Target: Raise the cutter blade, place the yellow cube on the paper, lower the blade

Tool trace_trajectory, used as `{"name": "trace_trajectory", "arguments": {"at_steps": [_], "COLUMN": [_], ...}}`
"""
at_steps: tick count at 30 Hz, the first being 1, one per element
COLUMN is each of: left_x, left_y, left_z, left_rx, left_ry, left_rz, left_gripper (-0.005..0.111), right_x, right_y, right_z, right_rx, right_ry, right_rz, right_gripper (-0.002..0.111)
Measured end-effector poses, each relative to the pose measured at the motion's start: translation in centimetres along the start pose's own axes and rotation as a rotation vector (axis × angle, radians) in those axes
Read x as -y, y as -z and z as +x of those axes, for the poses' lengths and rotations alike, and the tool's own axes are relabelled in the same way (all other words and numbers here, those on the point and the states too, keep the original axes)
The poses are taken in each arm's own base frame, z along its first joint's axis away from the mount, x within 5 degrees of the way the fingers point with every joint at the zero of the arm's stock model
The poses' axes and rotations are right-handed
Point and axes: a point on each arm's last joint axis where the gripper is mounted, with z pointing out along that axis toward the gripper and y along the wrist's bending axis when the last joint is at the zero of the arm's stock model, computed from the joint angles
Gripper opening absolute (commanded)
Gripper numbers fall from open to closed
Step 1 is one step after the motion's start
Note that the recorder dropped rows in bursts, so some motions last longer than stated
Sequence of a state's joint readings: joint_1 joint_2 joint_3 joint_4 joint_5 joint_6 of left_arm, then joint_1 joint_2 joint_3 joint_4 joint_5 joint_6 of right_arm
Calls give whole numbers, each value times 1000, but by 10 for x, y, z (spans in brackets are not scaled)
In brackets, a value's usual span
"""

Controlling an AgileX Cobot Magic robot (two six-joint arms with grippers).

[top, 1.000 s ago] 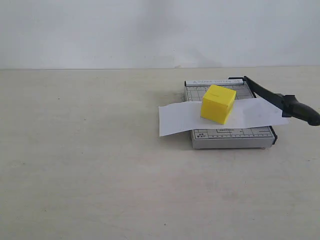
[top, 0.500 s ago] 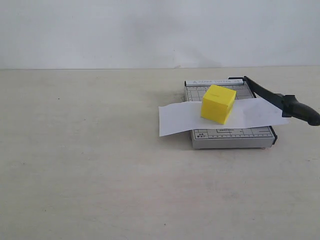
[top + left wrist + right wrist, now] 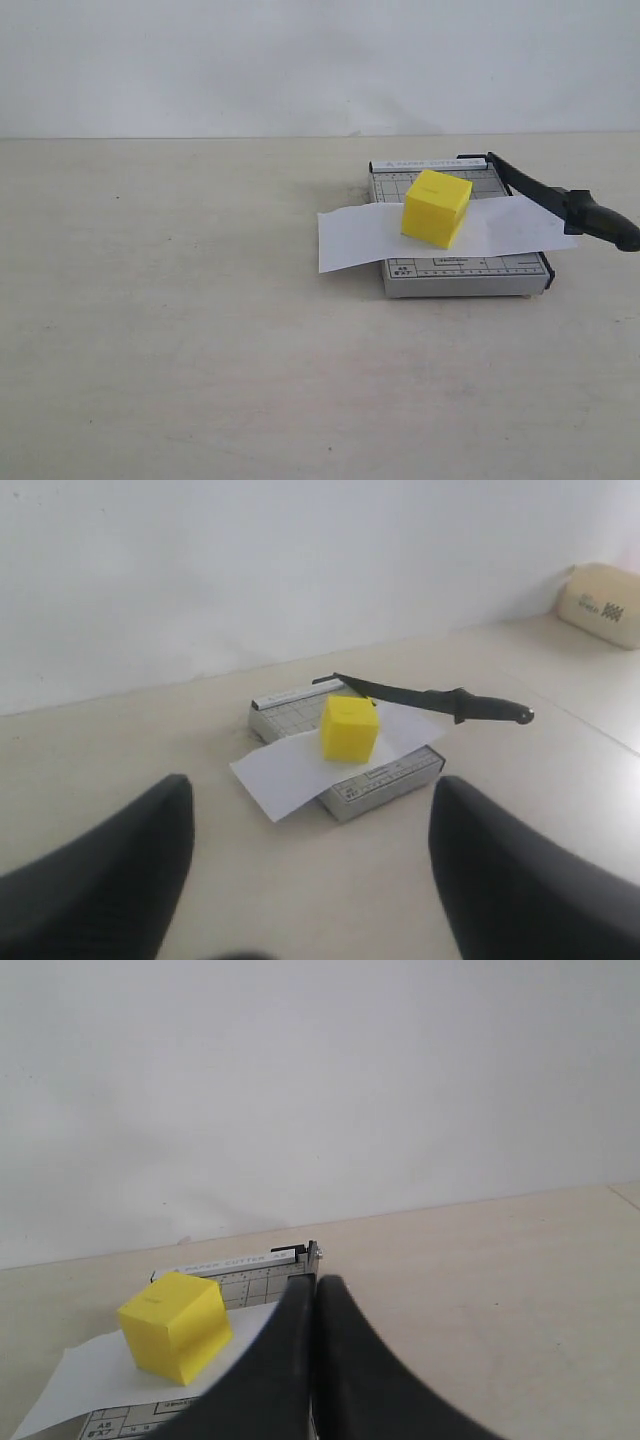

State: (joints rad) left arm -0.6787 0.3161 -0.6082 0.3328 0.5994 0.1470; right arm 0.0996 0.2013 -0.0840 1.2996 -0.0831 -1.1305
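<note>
The yellow cube (image 3: 436, 207) (image 3: 349, 728) (image 3: 175, 1325) sits on the white paper (image 3: 350, 238) (image 3: 285, 770), which lies across the grey trimmer base (image 3: 465, 275) (image 3: 385, 780) (image 3: 240, 1280). The cutter blade (image 3: 560, 203) (image 3: 430, 697) slants up from its hinge at a shallow angle, its handle past the base's right side. Neither gripper shows in the exterior view. My left gripper (image 3: 310, 870) is open and empty, well back from the trimmer. My right gripper (image 3: 315, 1288) is shut on nothing, its tips in line with the hinge, hiding the blade in that view.
The trimmer stands on a pale tabletop (image 3: 200, 300) before a white wall (image 3: 300, 60). A beige pouch (image 3: 600, 605) lies far off beyond the blade handle in the left wrist view.
</note>
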Motion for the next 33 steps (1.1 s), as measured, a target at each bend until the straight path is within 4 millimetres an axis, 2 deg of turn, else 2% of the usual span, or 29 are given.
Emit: {"name": "trace_trajectory", "arguments": {"at_steps": [6, 13, 33], "left_x": [11, 25, 32], "left_y": [24, 19, 13], "left_z": [33, 57, 62], "left_rx": [112, 102, 150], "left_ry": [52, 82, 141], "left_rz": [-40, -9, 11], "left_gripper": [64, 63, 63], "right_x": [0, 0, 0], "right_y": [0, 0, 0], "right_z": [0, 0, 0], "right_rx": [0, 0, 2], "right_ry": [0, 2, 2], "right_rz": [0, 0, 3], "right_gripper": [0, 0, 0]}}
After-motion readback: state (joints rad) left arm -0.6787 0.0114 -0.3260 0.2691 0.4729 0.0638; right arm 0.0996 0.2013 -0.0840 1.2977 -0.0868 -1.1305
